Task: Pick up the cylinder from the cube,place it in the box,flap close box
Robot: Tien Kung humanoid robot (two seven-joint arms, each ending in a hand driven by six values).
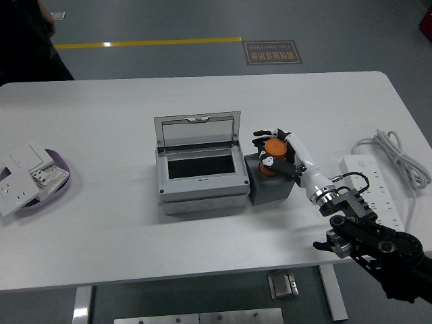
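Note:
An orange cylinder [273,148] stands on a dark grey cube [270,183] just right of a grey box [200,177]. The box's lid [197,129] stands open, hinged at the back, and its dark inside [200,165] shows. My right hand [275,154] reaches in from the lower right and its fingers are curled around the cylinder, which still seems to rest on the cube. My left arm is out of view.
A purple dish [61,187] with white wall sockets [27,172] sits at the table's left edge. A white power strip [374,182] with a coiled cable [398,152] lies at the right. A person in dark clothes [27,40] stands at the far left corner.

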